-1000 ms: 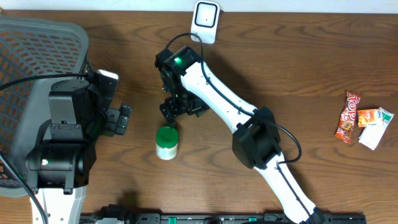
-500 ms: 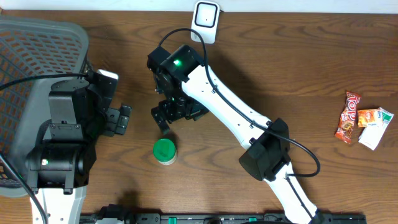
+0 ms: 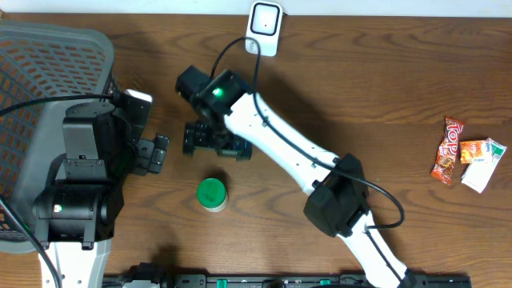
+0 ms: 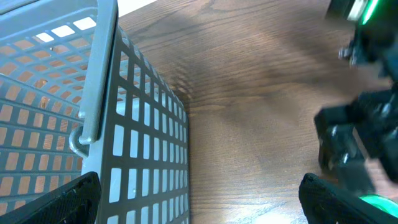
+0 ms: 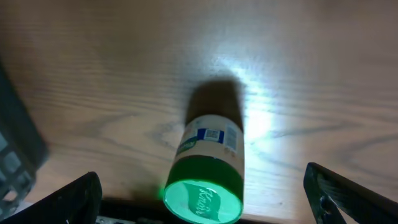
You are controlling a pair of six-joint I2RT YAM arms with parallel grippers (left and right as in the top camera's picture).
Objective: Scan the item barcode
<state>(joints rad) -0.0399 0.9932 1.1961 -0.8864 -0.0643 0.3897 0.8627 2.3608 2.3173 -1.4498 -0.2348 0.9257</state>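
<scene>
A white bottle with a green lid (image 3: 212,194) stands upright on the wooden table, held by nothing. My right gripper (image 3: 214,146) hovers open just behind it, apart from it. In the right wrist view the bottle (image 5: 210,149) shows its printed label, and its lid sits low between the spread fingers of the right gripper (image 5: 205,200). The white scanner (image 3: 265,24) stands at the table's far edge. My left gripper (image 3: 160,154) is open and empty to the left of the bottle. In its own view the left gripper (image 4: 202,202) straddles the basket's edge.
A grey mesh basket (image 3: 40,72) fills the left side, and its wall (image 4: 143,124) is close under the left wrist. Snack packets (image 3: 466,154) lie at the far right. The right arm's own cable runs down along it.
The right gripper has drawn up and to the left, away from the bottle, with its jaws fully spread. The bottle is left standing alone. The left arm has not moved.
</scene>
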